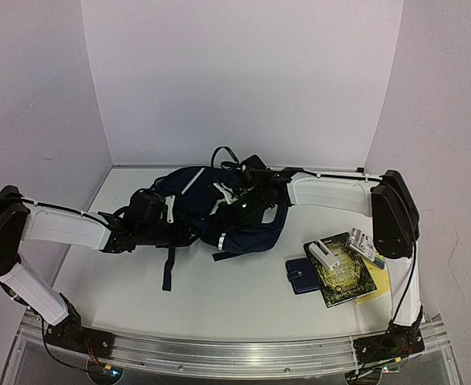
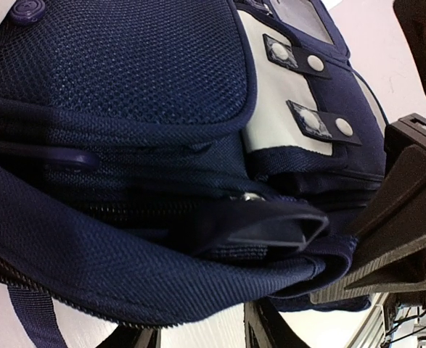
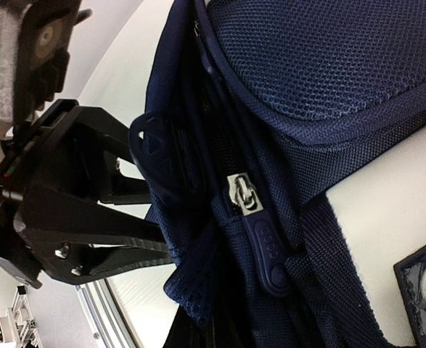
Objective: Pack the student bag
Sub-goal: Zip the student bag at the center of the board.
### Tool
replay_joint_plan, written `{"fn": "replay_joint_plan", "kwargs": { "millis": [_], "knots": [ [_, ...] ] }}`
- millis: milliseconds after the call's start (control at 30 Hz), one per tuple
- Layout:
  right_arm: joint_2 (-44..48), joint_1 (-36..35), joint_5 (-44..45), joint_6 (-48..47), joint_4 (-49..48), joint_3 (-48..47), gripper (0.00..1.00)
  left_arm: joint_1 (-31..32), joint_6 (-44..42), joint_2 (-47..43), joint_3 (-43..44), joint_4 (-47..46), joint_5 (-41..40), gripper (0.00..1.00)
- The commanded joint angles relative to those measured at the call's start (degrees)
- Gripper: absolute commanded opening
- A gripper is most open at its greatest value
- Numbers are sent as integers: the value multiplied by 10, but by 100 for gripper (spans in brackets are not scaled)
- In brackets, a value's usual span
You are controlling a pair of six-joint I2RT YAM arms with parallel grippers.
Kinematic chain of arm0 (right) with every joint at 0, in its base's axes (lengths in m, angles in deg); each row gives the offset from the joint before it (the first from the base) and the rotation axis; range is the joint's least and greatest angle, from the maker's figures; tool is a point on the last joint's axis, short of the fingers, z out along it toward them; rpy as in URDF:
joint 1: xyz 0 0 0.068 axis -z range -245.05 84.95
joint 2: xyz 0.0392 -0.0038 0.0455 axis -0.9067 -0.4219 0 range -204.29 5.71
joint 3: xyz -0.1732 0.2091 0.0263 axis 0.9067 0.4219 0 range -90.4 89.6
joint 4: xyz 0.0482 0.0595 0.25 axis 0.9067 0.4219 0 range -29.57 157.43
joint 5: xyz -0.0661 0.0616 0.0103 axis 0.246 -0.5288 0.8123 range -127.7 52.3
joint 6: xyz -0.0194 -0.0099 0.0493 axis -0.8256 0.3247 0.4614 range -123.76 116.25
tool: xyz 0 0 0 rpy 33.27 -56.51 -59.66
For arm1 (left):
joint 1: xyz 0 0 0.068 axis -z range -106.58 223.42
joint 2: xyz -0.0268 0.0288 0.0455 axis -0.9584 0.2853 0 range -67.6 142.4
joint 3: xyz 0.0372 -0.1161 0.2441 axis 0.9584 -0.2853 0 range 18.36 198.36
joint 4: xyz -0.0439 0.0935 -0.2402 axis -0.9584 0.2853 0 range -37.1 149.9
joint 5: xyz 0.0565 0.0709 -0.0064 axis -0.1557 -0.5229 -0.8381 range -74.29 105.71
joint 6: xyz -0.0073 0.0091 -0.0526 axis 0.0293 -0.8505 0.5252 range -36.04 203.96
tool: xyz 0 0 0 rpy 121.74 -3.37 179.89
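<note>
Looks barely begun: the student bag (image 1: 251, 228) lies between both grippers. The left gripper (image 1: 167, 212) clamps a fabric fold and the right gripper (image 1: 221, 199) is pinched shut beside the zipper (image 3: 245, 196). The wallet (image 1: 302, 275) and book (image 1: 346, 277) wait unpacked on the table (image 1: 219, 309), well apart from either gripper.

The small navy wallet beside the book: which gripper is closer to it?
Right. The right gripper sits on the student bag, up-left of the wallet; the left gripper is at the bag too, but further left, farther away.

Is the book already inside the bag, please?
No, the book lies on the table to the right of the bag, beside the wallet.
</note>
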Motion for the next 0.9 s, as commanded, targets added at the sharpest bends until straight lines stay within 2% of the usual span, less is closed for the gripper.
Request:
{"fn": "replay_joint_plan", "kwargs": {
  "millis": [0,167,267,533,867],
  "knots": [
    [23,-18,-45,0,-68,-33,0,3,13,4,28,-38,-16,41],
    [13,-28,-46,1,-69,-37,0,7,11,4,37,-46,-18,50],
    [9,-31,-49,3,-69,-44,0,9,13,11,42,-50,-20,47],
    [27,-29,-31,-15,-67,-32,0,9,23,-25,11,-25,-80,21],
    [49,-12,-19,-35,-65,9,0,2,7,-117,-17,63,-163,1]
  ]
}}
